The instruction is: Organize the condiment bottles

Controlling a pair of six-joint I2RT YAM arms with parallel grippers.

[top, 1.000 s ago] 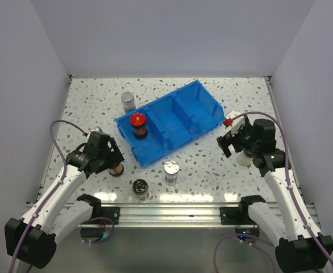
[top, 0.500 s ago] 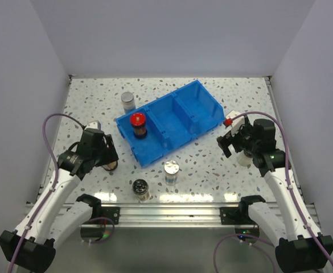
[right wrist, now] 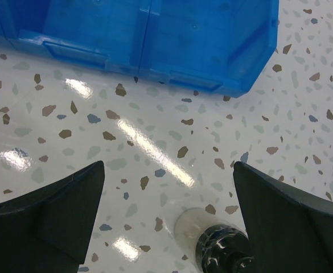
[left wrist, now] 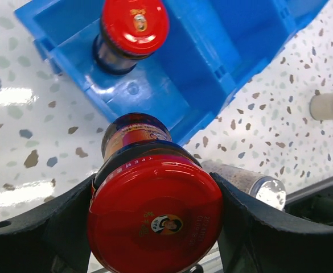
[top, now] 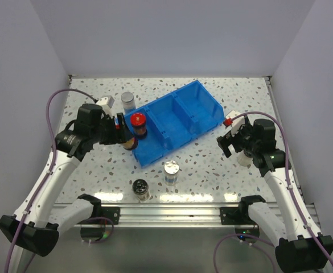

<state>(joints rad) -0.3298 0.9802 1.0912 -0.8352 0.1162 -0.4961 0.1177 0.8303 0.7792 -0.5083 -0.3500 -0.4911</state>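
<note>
My left gripper (top: 124, 136) is shut on a red-capped dark jar (left wrist: 155, 207) and holds it in the air at the near-left end of the blue bin (top: 212, 101). A second red-capped jar (top: 138, 123) stands in the bin's left compartment and also shows in the left wrist view (left wrist: 133, 28). One silver-capped jar (top: 128, 100) stands behind the bin and another (top: 171, 170) in front of it. A black-capped jar (top: 140, 189) stands near the front edge. My right gripper (top: 230, 142) is open above the table, and another black-capped jar (right wrist: 223, 253) stands below it, between the fingers.
The bin's middle and right compartments hold nothing. The bin's right end (right wrist: 212, 34) lies just beyond my right gripper. White walls close the table at the back and both sides. A metal rail (top: 166, 213) runs along the front edge.
My left gripper has lifted the red-capped jar off the table at the left and carried it back and right to the bin's left end. The right arm has not moved.
</note>
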